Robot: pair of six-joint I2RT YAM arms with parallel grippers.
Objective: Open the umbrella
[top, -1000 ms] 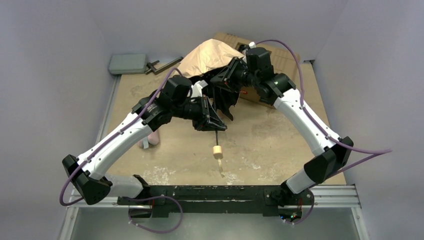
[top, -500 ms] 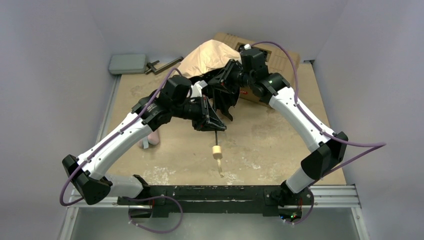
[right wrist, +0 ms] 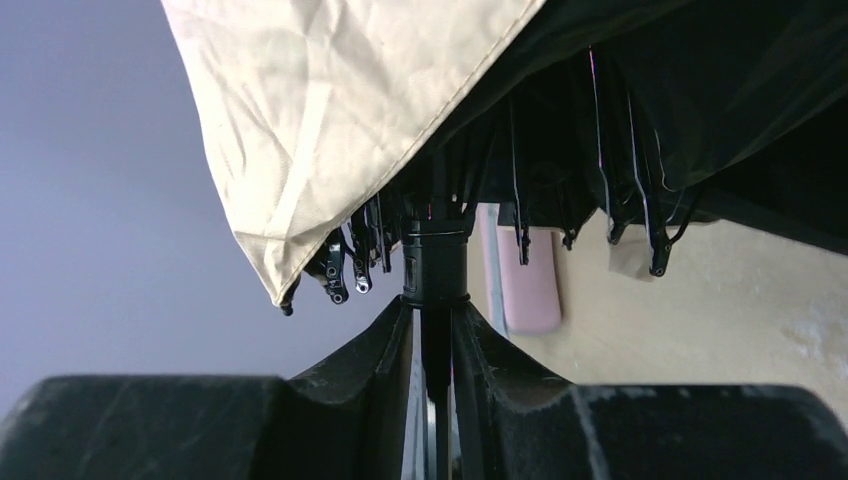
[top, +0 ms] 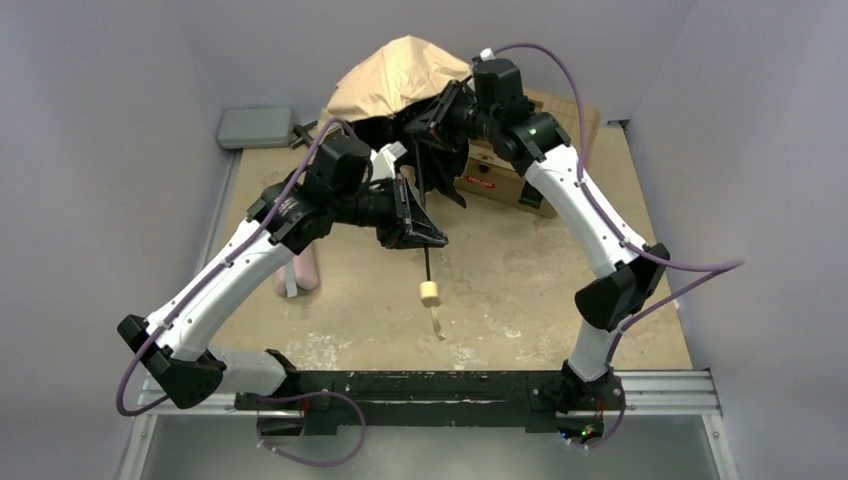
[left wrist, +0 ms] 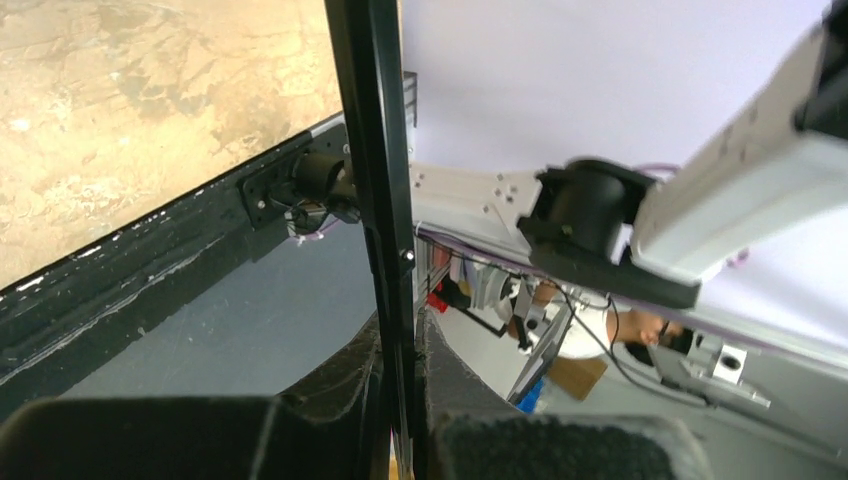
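Observation:
The umbrella's beige canopy (top: 400, 78) is lifted at the back of the table, partly spread, its black underside and ribs (right wrist: 600, 130) hanging loose. Its thin black shaft (top: 426, 265) runs down to the cream knob handle (top: 430, 294), which hangs above the table. My left gripper (top: 420, 232) is shut on the shaft (left wrist: 385, 200) low down. My right gripper (top: 432, 118) is part open around the shaft just under the black runner (right wrist: 436, 262), below the canopy (right wrist: 320, 110).
A pink pouch (top: 304, 268) lies on the table by the left arm and shows in the right wrist view (right wrist: 528, 280). A tan toolbox (top: 500, 180) sits at the back right. A grey box (top: 255, 127) stands at the back left corner.
Both arms have lifted the umbrella. The right gripper moved up and back with the runner, and the canopy rose and spread wider. The handle rose slightly.

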